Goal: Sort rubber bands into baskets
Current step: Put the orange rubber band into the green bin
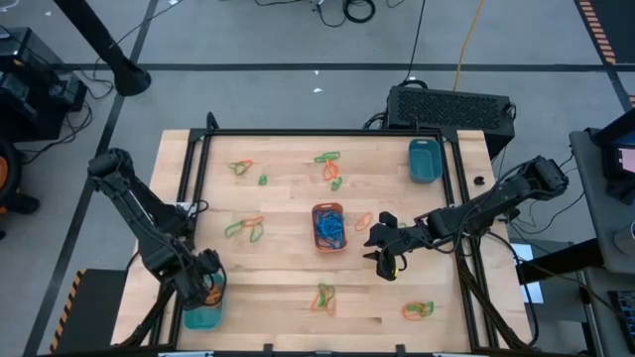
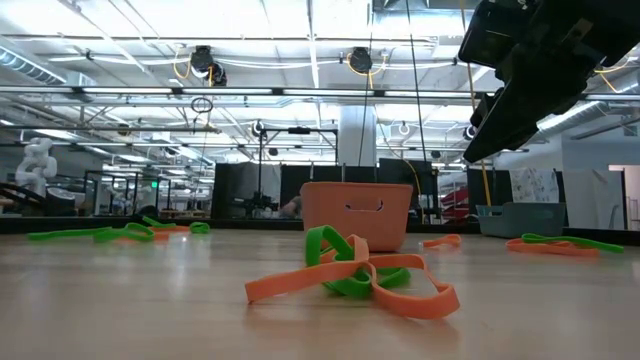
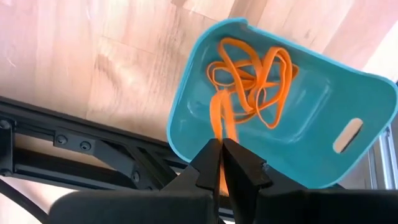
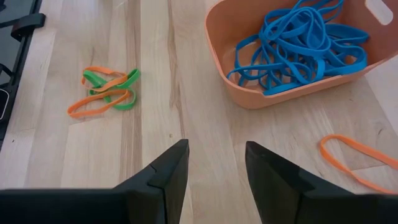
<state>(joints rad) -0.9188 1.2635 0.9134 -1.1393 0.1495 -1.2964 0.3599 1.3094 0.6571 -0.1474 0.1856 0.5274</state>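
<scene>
One orange band (image 3: 219, 118) hangs from the narrow left tool (image 3: 222, 163) directly above the teal basket (image 3: 311, 140); right tool (image 4: 214, 163) partly open, empty.

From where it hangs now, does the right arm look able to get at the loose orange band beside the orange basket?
Probably yes. The right tool hangs open above bare wood just right of the orange basket; the orange band lies flat beside it, with nothing over it.

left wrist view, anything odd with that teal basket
Nothing spilled. One orange rubber band hangs from the left gripper's fingers into the teal basket, not dropped with the other orange bands there.
</scene>
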